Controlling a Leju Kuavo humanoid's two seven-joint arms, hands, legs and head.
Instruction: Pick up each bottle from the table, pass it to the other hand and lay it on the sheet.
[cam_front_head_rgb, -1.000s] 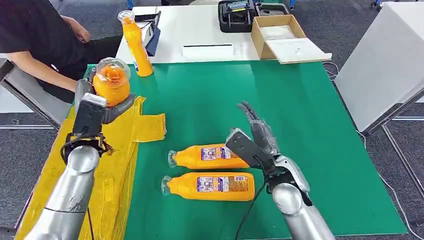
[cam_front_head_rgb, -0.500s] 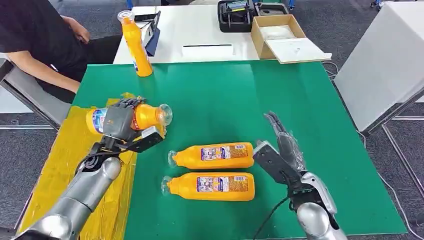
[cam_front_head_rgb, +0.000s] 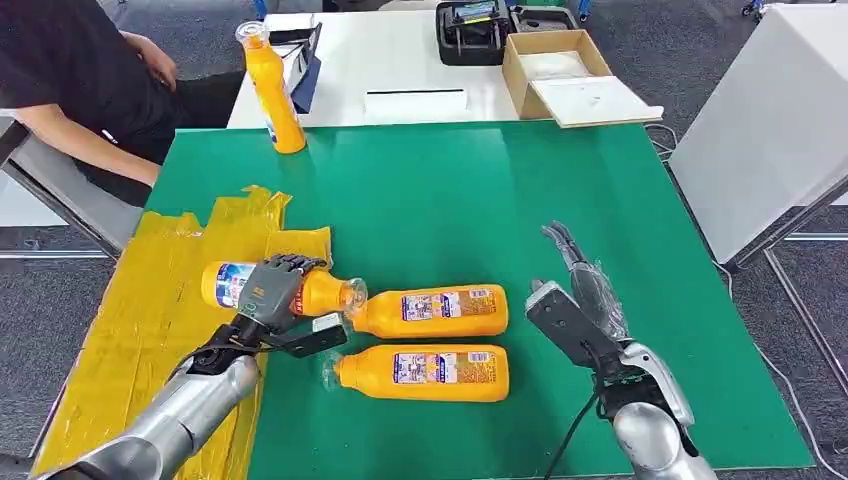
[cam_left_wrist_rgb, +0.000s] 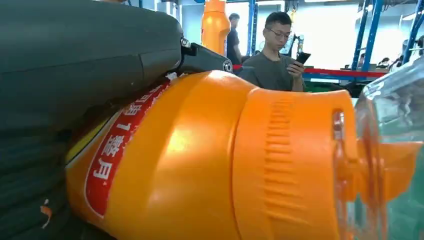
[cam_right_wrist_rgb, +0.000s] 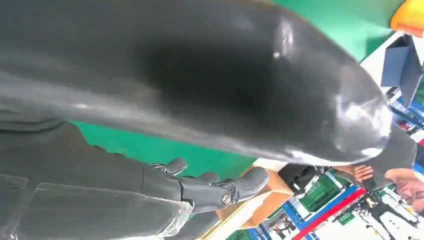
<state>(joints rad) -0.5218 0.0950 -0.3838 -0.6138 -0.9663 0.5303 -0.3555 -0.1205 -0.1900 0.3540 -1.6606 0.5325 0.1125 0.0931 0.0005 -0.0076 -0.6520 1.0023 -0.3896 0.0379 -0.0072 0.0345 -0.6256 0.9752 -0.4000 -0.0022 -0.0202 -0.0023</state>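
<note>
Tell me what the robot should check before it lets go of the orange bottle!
1. Left hand holds the bottle: ok.
2. Bottle lying on its side: ok.
3. Bottle fully over the yellow sheet: not ok, its cap end sticks out over the green mat.
4. Cap clear of the nearest lying bottle: not ok, they look touching or nearly.
5. Right hand out of the way: ok.
6. Bottle resting on the sheet: cannot tell.

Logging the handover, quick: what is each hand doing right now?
Left hand: holding an orange bottle on its side.
Right hand: open, holding nothing.
</note>
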